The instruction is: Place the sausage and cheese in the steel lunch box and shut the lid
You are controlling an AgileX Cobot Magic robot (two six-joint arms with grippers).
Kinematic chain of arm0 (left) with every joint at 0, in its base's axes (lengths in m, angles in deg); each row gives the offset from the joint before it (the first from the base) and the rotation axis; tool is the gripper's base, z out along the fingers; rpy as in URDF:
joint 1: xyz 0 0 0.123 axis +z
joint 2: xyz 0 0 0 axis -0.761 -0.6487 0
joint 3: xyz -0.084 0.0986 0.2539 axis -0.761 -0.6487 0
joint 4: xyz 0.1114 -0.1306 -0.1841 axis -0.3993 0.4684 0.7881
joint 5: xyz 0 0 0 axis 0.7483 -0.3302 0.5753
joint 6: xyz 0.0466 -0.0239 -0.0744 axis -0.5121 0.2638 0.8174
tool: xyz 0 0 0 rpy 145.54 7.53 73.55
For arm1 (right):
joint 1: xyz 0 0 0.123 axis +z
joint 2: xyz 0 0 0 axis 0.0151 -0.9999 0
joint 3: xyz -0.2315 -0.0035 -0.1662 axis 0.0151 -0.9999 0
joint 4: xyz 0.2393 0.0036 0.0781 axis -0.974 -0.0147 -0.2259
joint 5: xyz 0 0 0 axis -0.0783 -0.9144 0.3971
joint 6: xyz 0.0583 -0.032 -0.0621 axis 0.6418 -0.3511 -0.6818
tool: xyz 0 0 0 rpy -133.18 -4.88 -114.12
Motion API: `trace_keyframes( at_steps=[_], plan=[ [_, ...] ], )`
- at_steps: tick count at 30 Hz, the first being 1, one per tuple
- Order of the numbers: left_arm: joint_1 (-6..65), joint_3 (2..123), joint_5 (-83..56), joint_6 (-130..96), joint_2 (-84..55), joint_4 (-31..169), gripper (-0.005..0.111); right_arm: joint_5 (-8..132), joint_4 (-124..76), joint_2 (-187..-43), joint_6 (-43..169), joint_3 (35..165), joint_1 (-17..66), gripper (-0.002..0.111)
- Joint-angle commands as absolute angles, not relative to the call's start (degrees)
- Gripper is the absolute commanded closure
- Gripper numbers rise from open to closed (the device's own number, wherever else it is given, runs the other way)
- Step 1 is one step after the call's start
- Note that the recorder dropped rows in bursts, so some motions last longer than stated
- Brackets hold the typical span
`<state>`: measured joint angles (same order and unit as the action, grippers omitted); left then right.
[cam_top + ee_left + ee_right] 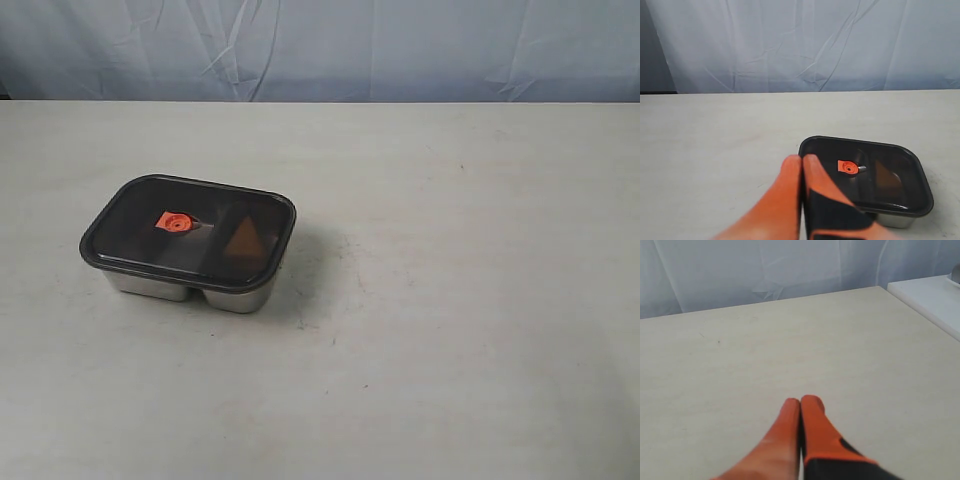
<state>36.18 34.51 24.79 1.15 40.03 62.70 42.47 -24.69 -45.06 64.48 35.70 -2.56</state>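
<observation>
The steel lunch box (236,299) sits on the pale, faintly scuffed table (460,320), left of centre in the exterior view. Its long axis runs left to right, with the right end turned slightly nearer the camera. Its shiny rounded walls show only below the lid (125,238), a dark smoky translucent rounded rectangle that lies flat on top, covering the box. A small orange valve (173,223) sits at the lid's middle. Through the lid the cheese (243,240) shows as a dull orange wedge in the right-hand compartment, tip pointing away. The left claw (802,160) is closed, orange tips together and holding nothing, near the box. The right claw (800,402) is likewise closed and empty over bare table.
</observation>
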Motion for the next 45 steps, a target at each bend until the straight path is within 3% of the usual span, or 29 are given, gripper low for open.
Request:
trace_keyframes(
  at_steps=[1,14,28,37,45],
  plan=[
    [36.3,31.6,23.5,1.0,41.3,61.6,0.107,43.4,-24.8,-44.7,64.3,35.4,-2.8,0.109],
    [36.3,2.9,-8.0,1.0,52.8,64.8,0.107,43.7,-24.8,-44.7,64.4,35.4,-2.8,0.109],
    [36.4,1.8,-0.5,-12.7,55.2,75.3,0.107,43.7,-24.8,-44.7,64.4,35.4,-2.8,0.109],
    [43.3,1.8,-0.6,-12.7,55.2,75.6,0.107,43.4,-24.7,-44.7,64.4,35.4,-2.8,0.109],
    [43.7,1.8,-1.6,-10.9,55.2,74.3,0.107,43.4,-24.7,-44.7,64.4,35.4,-2.8,0.109]
  ],
)
